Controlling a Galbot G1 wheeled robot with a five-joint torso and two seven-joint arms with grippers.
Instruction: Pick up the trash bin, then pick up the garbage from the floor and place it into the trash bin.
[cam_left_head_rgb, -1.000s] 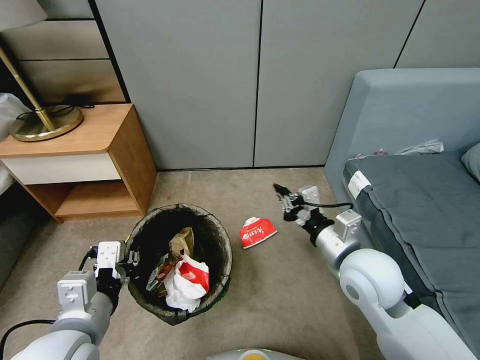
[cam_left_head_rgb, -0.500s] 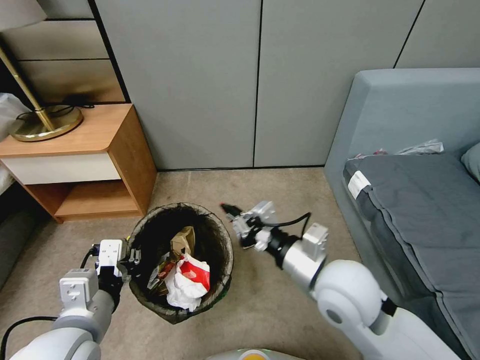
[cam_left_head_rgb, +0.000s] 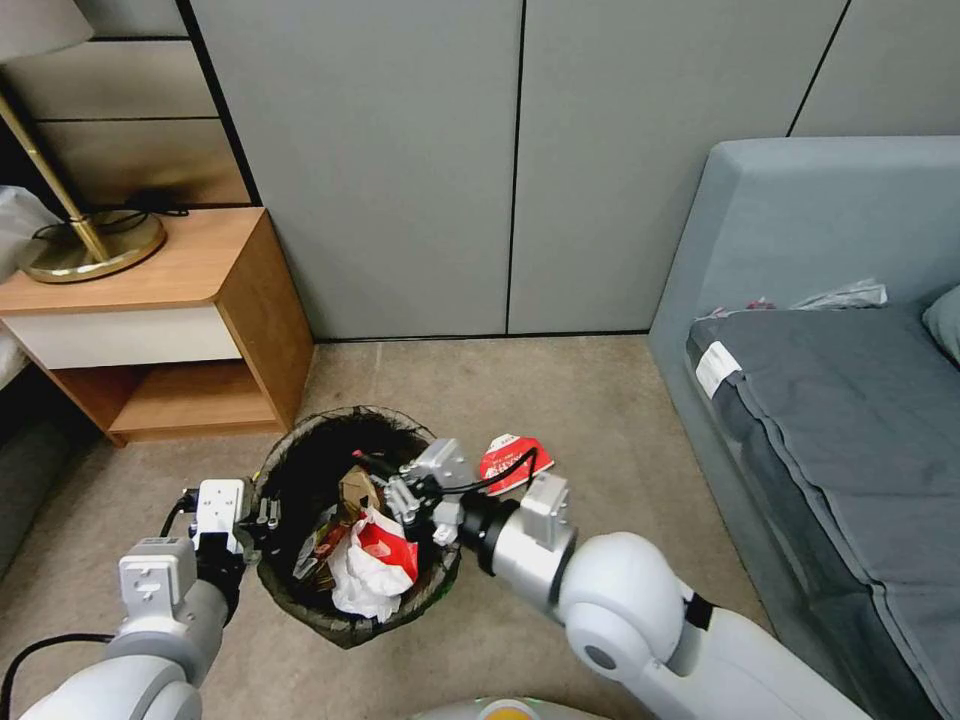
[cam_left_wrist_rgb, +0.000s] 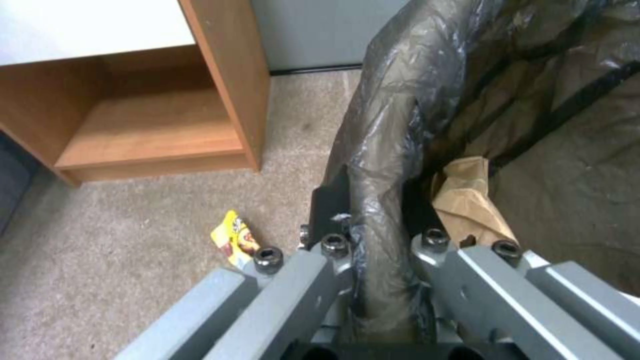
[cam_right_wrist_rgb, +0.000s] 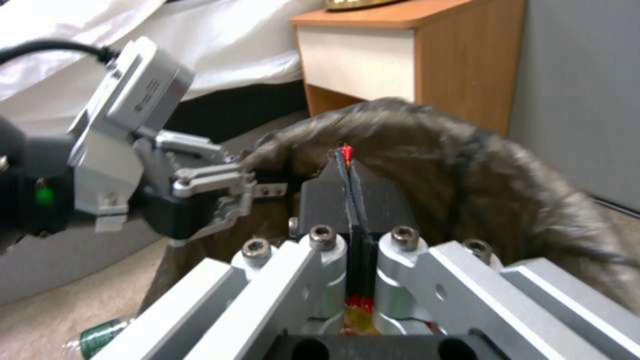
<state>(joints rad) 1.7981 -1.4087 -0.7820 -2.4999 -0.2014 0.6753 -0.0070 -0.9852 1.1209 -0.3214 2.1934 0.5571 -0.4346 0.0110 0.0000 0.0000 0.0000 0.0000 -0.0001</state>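
Trash bin: one, round, dark bag folded over the rim, on the carpet in front of the nightstand.
Left gripper: at the bin's near-left rim; fingers pinched on the bagged rim, one inside and one outside, seen from the left wrist.
Right gripper: reaching over the bin's mouth from the right side. In the right wrist view the fingers are pressed together on a thin red scrap, whose tip pokes out past the fingertips.
Garbage in the bin, head view: at least three pieces told apart. One red-and-white carton on crumpled white paper, one crumpled brown paper bag, and some shiny wrappers at the left side; the exact wrapper count cannot be told.
Garbage on the floor: at least three pieces. One red-and-white carton lies on the carpet just right of the bin, partly behind the right arm's cable. One yellow snack wrapper lies on the carpet near the bin's outer wall, seen from the left wrist. One green-and-clear piece lies on the carpet by the bin, seen from the right wrist.
Surroundings: one brass lamp base on the nightstand top; one grey bed at right.
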